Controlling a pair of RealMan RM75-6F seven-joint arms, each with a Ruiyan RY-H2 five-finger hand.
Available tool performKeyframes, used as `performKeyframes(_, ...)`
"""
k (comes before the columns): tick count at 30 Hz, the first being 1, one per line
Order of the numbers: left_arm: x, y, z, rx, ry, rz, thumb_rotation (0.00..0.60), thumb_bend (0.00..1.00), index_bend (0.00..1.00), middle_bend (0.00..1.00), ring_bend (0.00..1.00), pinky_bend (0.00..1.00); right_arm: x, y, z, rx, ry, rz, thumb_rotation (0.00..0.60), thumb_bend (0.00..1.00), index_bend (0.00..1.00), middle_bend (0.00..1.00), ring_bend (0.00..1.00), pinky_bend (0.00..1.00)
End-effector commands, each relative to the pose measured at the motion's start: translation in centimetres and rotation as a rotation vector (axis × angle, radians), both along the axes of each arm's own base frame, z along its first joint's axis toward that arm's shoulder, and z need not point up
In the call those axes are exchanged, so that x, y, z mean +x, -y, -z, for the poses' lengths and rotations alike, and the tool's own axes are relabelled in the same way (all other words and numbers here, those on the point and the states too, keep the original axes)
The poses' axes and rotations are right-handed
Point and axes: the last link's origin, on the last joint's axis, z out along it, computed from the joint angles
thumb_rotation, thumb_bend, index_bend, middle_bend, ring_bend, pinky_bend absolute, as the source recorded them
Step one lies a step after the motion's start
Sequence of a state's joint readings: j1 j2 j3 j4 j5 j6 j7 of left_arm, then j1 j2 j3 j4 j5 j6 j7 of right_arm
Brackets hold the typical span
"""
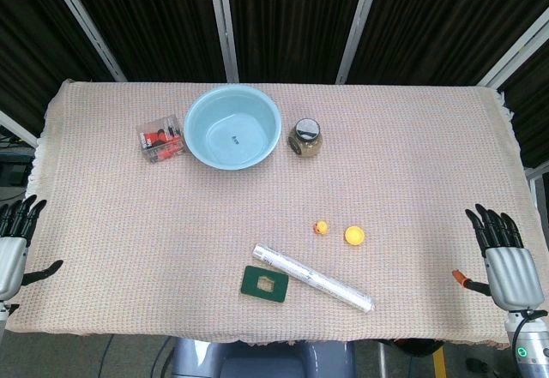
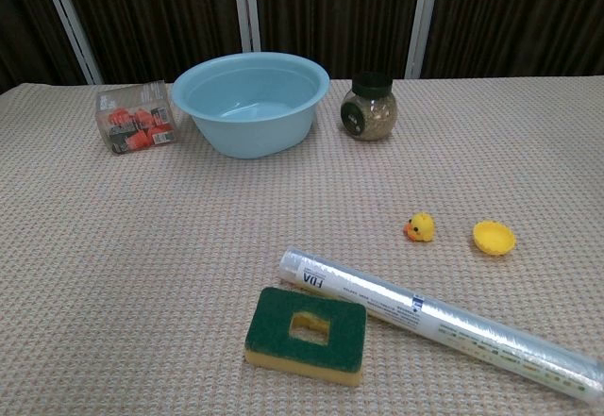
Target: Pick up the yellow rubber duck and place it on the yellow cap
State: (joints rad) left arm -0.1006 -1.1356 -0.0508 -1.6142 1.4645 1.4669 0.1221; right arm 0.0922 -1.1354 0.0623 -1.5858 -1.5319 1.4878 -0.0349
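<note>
A small yellow rubber duck sits on the woven tablecloth, right of centre. Just to its right lies the yellow cap, hollow side up, apart from the duck. My right hand hovers above the table's right edge in the head view, fingers spread and holding nothing, well right of the cap. My left hand hovers above the left edge, fingers apart and empty. The chest view shows neither hand.
A light blue basin stands at the back centre, a clear box of red pieces to its left, a dark-lidded jar to its right. A silvery tube and green sponge lie near the front.
</note>
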Motion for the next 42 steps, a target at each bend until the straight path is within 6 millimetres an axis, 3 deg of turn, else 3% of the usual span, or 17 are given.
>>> performKeyframes(1,0.0,0.0,0.0,-0.006,-0.001,-0.001,0.6,0.07,0.0,0.0,0.0,0.0,0.0,0.0,0.0,-0.004,0.002,-0.002,0.6,0.04,0.01,0.0,0.0,0.01)
performKeyframes(19,-0.1,0.0,0.0,-0.012,0.013,-0.016,0.6,0.07,0.0,0.0,0.0,0.0,0.1,0.0,0.2,-0.001,0.011,0.0,0.6,0.04,0.03,0.0,0.0,0.01)
performKeyframes(29,0.2,0.2,0.0,-0.005,0.018,-0.011,0.6,0.07,0.0,0.0,0.0,0.0,0.5,0.2,0.6,0.028,0.016,0.0,0.6,0.04,0.19,0.11,0.0,0.01)
performKeyframes(35,0.2,0.3,0.1,-0.009,0.024,-0.014,0.6,0.07,0.0,0.0,0.0,0.0,3.1,2.6,1.8,0.073,0.015,-0.052,0.6,0.04,0.27,0.13,0.0,0.01)
performKeyframes(42,0.3,0.1,0.1,-0.017,0.03,-0.016,0.6,0.07,0.0,0.0,0.0,0.0,7.0,7.6,5.1,0.154,0.023,-0.052,0.6,0.05,0.34,0.13,0.0,0.01)
